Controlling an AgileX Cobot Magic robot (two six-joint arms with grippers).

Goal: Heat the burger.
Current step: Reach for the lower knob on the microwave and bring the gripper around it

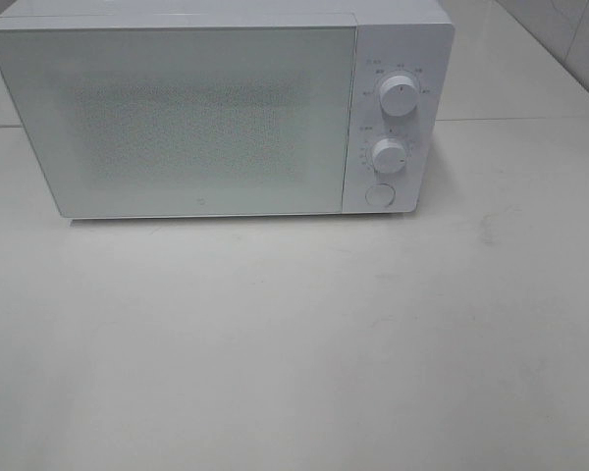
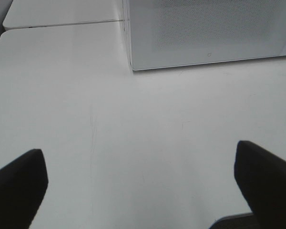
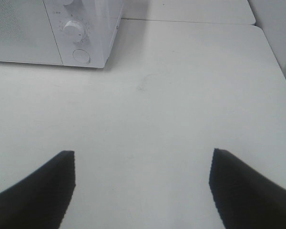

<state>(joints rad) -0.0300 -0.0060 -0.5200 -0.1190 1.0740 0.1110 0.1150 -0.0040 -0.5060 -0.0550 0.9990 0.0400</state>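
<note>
Where the wrist cameras look out along the white table (image 1: 275,343), the left gripper (image 2: 138,160) stands spread wide with nothing between its dark fingers (image 2: 19,186). The right gripper (image 3: 142,155) is likewise parted and holds nothing. Faintly scuffed tabletop runs out to a white microwave (image 1: 177,108) whose door (image 1: 196,118) is closed. An upper knob (image 1: 400,95), a lower knob (image 1: 388,154) and a round button (image 1: 378,193) sit down its right-hand panel. The burger shows in no view; whether it lies behind that frosted door cannot be told. Beyond, a seam meets a second tabletop (image 2: 57,14), then a pale tiled wall (image 1: 569,34).
</note>
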